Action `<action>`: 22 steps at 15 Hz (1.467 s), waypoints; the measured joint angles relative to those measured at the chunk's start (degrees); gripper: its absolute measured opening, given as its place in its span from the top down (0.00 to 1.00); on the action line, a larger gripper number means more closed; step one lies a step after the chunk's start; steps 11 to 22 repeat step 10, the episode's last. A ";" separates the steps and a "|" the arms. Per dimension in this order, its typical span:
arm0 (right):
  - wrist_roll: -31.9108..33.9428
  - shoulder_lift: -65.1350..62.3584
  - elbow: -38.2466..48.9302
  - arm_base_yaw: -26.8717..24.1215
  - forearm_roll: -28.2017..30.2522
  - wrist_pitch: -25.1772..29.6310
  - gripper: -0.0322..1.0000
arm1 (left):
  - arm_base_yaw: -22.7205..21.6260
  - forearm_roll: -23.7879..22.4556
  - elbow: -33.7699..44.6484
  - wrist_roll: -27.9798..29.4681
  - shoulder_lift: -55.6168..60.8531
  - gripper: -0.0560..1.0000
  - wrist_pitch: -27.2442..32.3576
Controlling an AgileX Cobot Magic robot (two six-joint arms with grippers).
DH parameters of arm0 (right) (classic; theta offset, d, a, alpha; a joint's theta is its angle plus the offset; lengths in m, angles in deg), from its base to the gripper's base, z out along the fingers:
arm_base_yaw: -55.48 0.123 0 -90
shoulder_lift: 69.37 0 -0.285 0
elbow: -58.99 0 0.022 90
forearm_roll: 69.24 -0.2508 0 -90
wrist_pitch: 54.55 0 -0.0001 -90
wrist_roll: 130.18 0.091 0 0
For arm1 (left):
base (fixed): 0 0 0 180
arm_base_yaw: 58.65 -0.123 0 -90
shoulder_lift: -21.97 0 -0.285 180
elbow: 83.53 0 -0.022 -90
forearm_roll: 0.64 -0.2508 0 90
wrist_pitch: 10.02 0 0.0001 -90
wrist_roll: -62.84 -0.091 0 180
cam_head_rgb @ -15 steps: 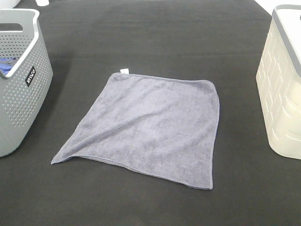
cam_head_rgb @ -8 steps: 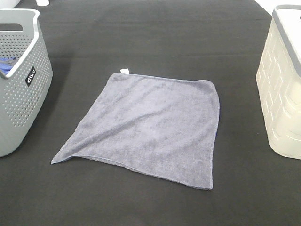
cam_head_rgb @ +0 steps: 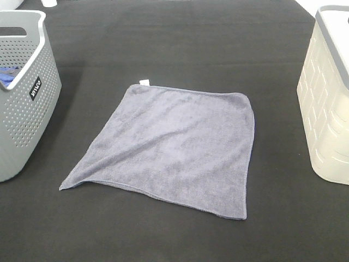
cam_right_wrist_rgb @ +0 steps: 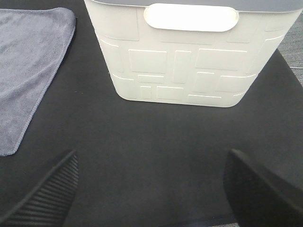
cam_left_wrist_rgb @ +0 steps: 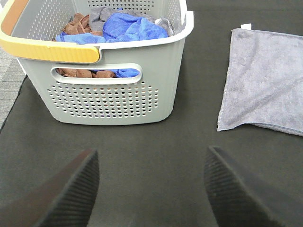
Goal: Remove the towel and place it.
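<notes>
The grey-lavender towel (cam_head_rgb: 172, 147) lies spread flat on the black table in the middle of the exterior view, with a small white tag (cam_head_rgb: 144, 82) at its far left corner. It also shows in the left wrist view (cam_left_wrist_rgb: 267, 80) and in the right wrist view (cam_right_wrist_rgb: 28, 66). My left gripper (cam_left_wrist_rgb: 151, 189) is open and empty, high over the bare table in front of the grey basket. My right gripper (cam_right_wrist_rgb: 151, 194) is open and empty, high over the bare table in front of the cream bin. Neither gripper shows in the exterior view.
A grey perforated basket (cam_head_rgb: 24, 103) stands at the left edge; the left wrist view shows the basket (cam_left_wrist_rgb: 109, 90) holding blue, brown and grey cloths. A cream bin (cam_head_rgb: 330, 98) stands at the right edge and shows in the right wrist view (cam_right_wrist_rgb: 189, 61).
</notes>
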State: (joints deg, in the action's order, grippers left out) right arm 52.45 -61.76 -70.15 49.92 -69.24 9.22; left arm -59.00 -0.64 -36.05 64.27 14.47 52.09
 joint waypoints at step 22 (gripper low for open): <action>0.00 0.00 0.00 0.00 0.00 0.00 0.24 | 0.00 0.00 0.00 0.00 0.00 0.38 0.00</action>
